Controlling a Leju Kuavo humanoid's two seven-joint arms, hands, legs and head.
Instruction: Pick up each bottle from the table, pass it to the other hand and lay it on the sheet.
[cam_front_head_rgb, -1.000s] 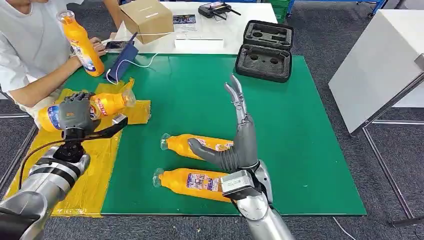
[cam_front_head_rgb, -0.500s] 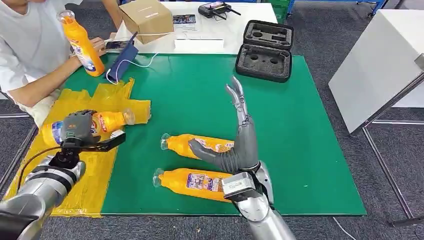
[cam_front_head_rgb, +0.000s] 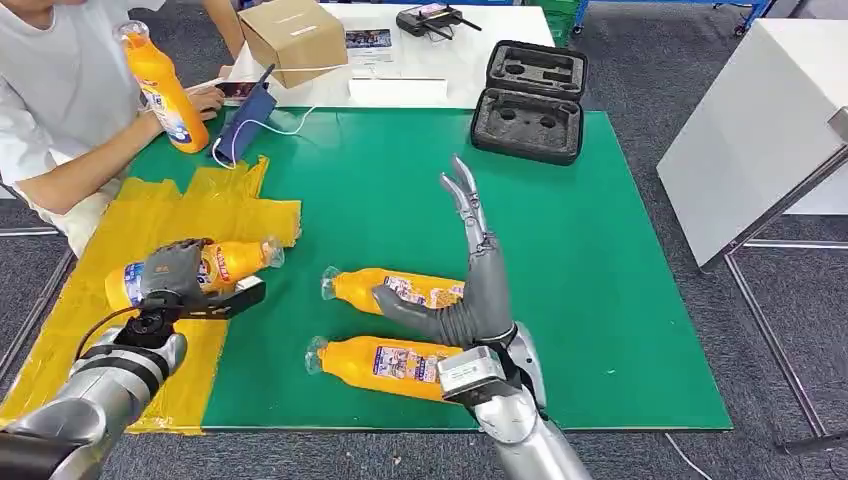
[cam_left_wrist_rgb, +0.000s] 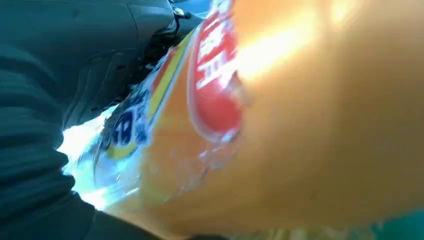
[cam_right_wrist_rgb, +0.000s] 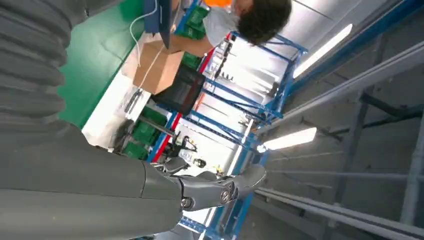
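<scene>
bottle (cam_front_head_rgb: 215, 268) lowered — left hand (cam_front_head_rgb: 172, 277) probably gripping

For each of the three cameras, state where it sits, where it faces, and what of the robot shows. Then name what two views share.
Head view: high on the body, looking down at the green mat; both arms show.
Left wrist view: behind the left hand, close on its held bottle.
Right wrist view: behind the open right hand, facing shelving and ceiling.
Shared: the held bottle.

Item count, head view

Orange bottles: 4 — one upright (cam_front_head_rgb: 165, 90) at upper left, one held (cam_front_head_rgb: 195, 270) at left, two lying at centre (upper (cam_front_head_rgb: 395, 290), lower (cam_front_head_rgb: 385, 365)). Yellow sheet (cam_front_head_rgb: 200, 210): 1. Cardboard box (cam_front_head_rgb: 295, 38): 1. Open black foam case (cam_front_head_rgb: 530, 100): 1. Persons (cam_front_head_rgb: 60, 90): 1.
</scene>
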